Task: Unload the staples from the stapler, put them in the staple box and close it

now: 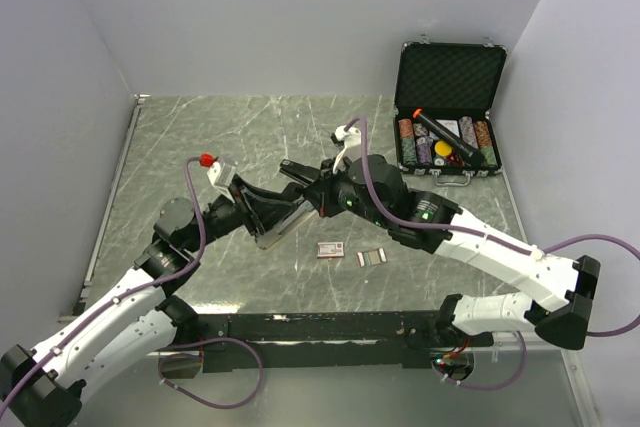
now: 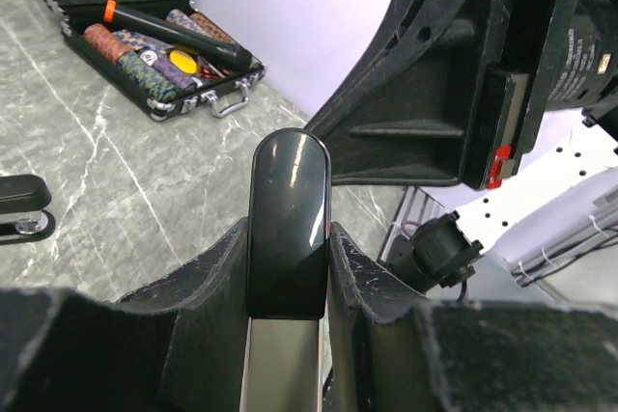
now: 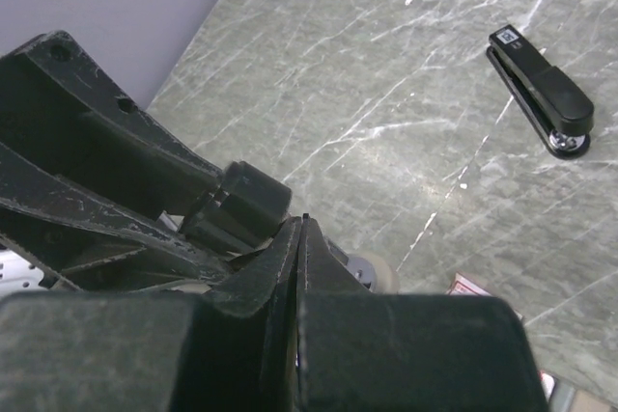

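My left gripper (image 1: 262, 215) is shut on a slim black stapler (image 1: 283, 225). The stapler's silvery rail points down-left in the top view. In the left wrist view its glossy black end (image 2: 288, 200) stands between my left gripper's pads (image 2: 372, 282), with the silvery rail below. My right gripper (image 1: 305, 205) is close against the stapler. Its fingertips (image 3: 311, 238) are pressed together, and I cannot tell if anything thin is pinched. Short silvery staple strips (image 1: 370, 258) lie on the table.
A second black stapler (image 3: 541, 94) lies closed on the table, seen in both wrist views. A red-and-white box (image 1: 330, 249) lies beside the strips. An open black case (image 1: 450, 77) with chips and an orange-ended black tube (image 1: 450, 137) stands back right.
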Motion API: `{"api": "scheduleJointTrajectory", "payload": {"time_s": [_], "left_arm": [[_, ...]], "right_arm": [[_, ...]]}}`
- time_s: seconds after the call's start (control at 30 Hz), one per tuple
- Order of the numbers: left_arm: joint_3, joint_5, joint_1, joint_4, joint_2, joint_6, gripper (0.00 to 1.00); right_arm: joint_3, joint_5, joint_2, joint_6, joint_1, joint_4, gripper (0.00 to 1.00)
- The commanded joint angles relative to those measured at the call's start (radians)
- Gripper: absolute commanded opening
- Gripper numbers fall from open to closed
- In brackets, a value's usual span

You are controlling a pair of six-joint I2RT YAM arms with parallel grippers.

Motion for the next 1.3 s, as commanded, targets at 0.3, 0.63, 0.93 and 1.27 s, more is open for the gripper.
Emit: {"api": "scheduleJointTrajectory", "payload": {"time_s": [0.3,0.63,0.93,1.27], "left_arm": [[0.004,-0.106,-0.005,0.202,-0.06,-0.06,0.01],[-0.022,-0.249,-0.007,0.212,-0.057,-0.063,0.01],[0.004,-0.353,-0.007,0.186,-0.049,-0.046,0.01],[-0.003,-0.399,-0.007,0.199,-0.037,-0.038,0.01]], "right_arm": [[-0.141,0.022,0.014,0.074,0.034,0.089,0.0],[-0.172,0.037,0.062,0.102,0.073,0.135,0.0],[-0.193,0.048,0.123,0.123,0.083,0.163,0.0],[-0.221,0.034,0.195,0.157,0.089,0.232,0.0]]}}
